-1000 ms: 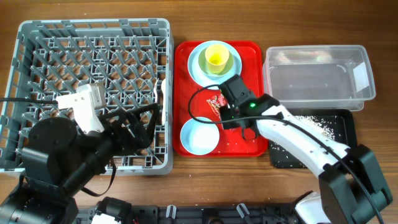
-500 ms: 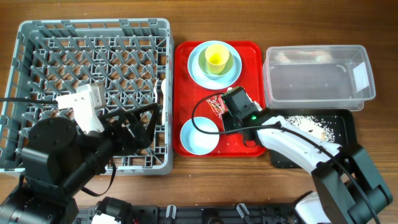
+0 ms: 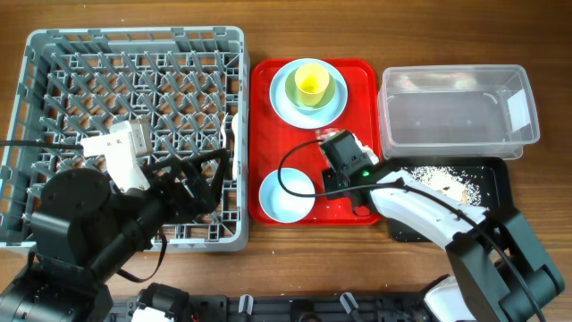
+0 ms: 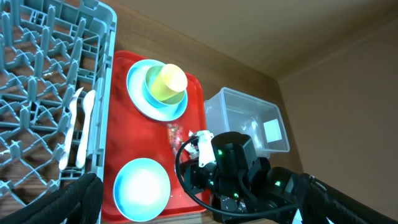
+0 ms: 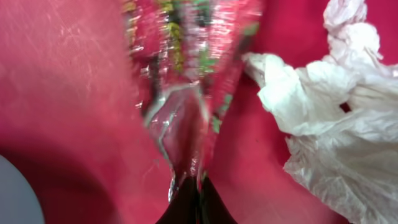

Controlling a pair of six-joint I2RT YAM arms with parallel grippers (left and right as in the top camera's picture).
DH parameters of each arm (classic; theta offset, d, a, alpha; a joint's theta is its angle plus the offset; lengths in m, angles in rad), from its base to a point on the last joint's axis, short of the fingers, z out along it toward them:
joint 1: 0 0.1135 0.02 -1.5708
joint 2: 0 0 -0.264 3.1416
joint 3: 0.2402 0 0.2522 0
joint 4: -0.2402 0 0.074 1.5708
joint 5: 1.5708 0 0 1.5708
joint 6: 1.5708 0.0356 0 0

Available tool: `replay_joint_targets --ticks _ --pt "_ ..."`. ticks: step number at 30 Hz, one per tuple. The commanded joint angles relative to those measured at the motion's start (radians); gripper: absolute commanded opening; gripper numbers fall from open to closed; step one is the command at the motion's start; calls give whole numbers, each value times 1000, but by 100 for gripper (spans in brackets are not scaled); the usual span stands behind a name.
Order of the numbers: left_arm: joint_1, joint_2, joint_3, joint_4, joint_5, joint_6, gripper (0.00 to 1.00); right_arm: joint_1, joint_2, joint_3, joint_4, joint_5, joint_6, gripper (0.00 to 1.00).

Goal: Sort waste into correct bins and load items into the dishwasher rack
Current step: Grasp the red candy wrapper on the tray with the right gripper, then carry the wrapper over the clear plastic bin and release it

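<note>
On the red tray [image 3: 360, 98], centre: 1 shiny red wrapper [image 5: 180, 81], pinched by right gripper [image 5: 188, 202]; crumpled white napkin [image 5: 323, 124] just beside. Left of tray, over dishwasher rack [image 3: 134, 45]: left gripper [image 3: 210, 179], fingers spread.

I can read no words or numbers anywhere here. The clear tub [image 3: 447, 73] carries a white label [image 3: 517, 106] on its right end, but its face looks blank from above and from the left wrist view. The wrapper [image 5: 186, 93] has green and yellow print, too blurred to make out any letters.
</note>
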Motion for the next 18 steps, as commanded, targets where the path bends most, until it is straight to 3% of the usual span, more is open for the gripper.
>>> replay_joint_targets --ticks 1,7,9,11,13,17,18 --pt "5 -2 1 2 -10 5 100 -2 -51 68 -79 16 2 4" --pt "5 -2 1 2 -10 5 100 -69 -323 239 -168 261 28 4" --pt "5 -2 1 2 -10 5 100 -150 -374 238 -193 434 97 4" --pt "5 -2 1 2 -10 5 100 -266 -367 233 -203 488 107 4" --pt "5 -2 1 2 -10 5 100 -386 -335 221 -195 457 140 4" --pt "5 -2 1 2 -10 5 100 -568 -200 209 -119 186 185 5" --pt "5 -2 1 2 -10 5 100 -599 -165 209 -97 119 185 13"
